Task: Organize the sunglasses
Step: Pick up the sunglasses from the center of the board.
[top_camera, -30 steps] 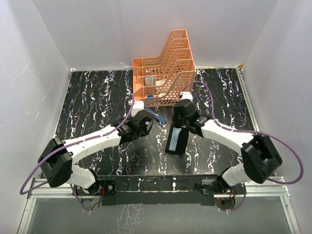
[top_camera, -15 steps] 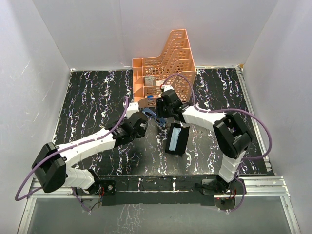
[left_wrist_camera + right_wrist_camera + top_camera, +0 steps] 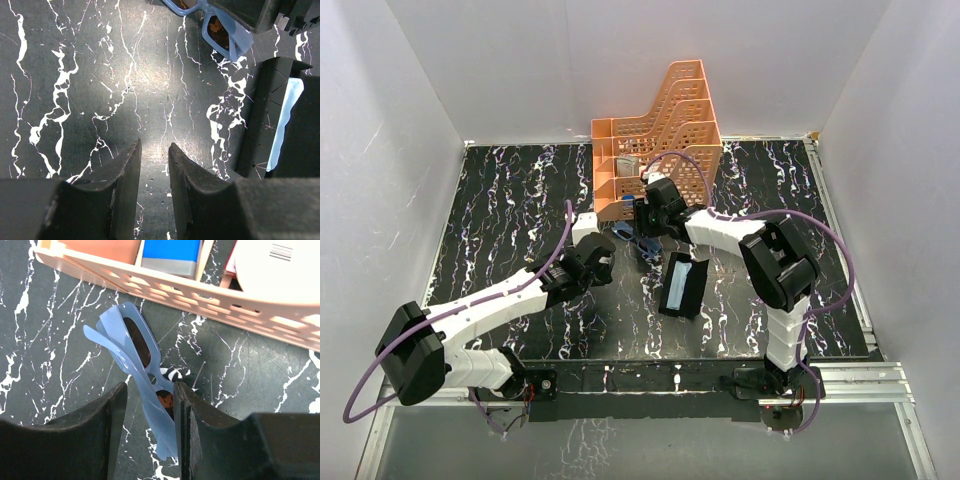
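The sunglasses (image 3: 134, 347), folded, with a thin blue frame and dark lenses, lie on the black marbled table just in front of the orange rack. My right gripper (image 3: 150, 402) is open and straddles their near end; the frame touches the right finger, with a gap at the left one. In the top view the right gripper (image 3: 645, 236) is over the sunglasses (image 3: 626, 234). My left gripper (image 3: 154, 148) is empty, its jaws a narrow gap apart, low over bare table. The sunglasses (image 3: 220, 31) lie ahead of it to the right. The left gripper (image 3: 608, 262) is to their near left.
An orange tiered rack (image 3: 655, 150) stands at the back centre, with a blue box (image 3: 172, 252) in its front slot. A long black case (image 3: 682, 285) lies open, a pale blue cloth (image 3: 285, 117) inside, just right of the left gripper.
My right arm swung left from over the black case to the sunglasses by the rack. My left gripper shifted only slightly to the left.
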{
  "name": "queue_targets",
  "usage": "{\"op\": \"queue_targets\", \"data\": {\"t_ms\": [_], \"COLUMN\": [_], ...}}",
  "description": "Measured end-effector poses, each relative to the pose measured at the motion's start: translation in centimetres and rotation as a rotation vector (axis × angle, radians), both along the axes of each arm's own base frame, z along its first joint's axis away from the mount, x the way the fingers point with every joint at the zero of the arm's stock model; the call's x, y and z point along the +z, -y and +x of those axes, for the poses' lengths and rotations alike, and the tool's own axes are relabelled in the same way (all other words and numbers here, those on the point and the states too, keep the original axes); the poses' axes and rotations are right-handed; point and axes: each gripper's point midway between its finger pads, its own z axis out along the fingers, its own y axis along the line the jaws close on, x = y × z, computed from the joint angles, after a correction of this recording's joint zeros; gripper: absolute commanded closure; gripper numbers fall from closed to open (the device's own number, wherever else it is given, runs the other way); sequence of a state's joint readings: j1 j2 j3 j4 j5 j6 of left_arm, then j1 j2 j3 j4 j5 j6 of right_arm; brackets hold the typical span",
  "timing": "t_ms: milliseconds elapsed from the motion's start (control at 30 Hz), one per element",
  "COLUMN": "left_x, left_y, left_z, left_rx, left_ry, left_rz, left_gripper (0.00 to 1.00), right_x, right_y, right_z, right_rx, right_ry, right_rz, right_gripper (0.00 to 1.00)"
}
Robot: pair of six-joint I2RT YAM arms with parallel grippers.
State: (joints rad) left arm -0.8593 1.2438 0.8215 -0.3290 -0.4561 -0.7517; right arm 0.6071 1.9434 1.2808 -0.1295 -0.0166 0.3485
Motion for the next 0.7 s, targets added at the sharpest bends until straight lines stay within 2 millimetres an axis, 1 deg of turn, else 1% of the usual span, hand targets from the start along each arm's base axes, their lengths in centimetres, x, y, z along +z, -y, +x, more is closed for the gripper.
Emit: {"op": "queue_targets", "data": {"t_ms": [67, 167, 367, 400, 500, 700], "left_x": [-0.1, -0.1, -0.2, -0.2, -0.2, -0.1], "left_y": [0.0, 0.0, 0.0, 0.0, 0.1, 0.3], "left_z": [0.0, -0.1, -0.1, -0.1, -0.2, -0.2], "left_rx": [0.000, -0.001, 0.001, 0.001, 0.000, -0.003], "left_ry": [-0.001, -0.004, -0.007, -0.008, -0.010, -0.011], "left_rz": [0.000, -0.001, -0.005, -0.006, -0.009, -0.020], "left_gripper": [0.72, 0.72, 0.73, 0.73, 0.73, 0.73], "right_x": [0.1, -0.2, -0.9, -1.0, -1.2, -1.5], "right_y": [-0.4, -0.7, -0.8, -0.8, -0.7, -0.9], "right_z": [0.1, -0.1, -0.3, -0.3, -0.3, -0.5], "right_rx": [0.012, 0.028, 0.038, 0.039, 0.042, 0.052], "right_ry": [0.002, -0.011, -0.025, -0.026, -0.030, -0.039], "right_rz": [0.012, 0.020, 0.016, 0.015, 0.012, 0.016], "right_gripper": [0.62, 0.62, 0.61, 0.62, 0.70, 0.75]}}
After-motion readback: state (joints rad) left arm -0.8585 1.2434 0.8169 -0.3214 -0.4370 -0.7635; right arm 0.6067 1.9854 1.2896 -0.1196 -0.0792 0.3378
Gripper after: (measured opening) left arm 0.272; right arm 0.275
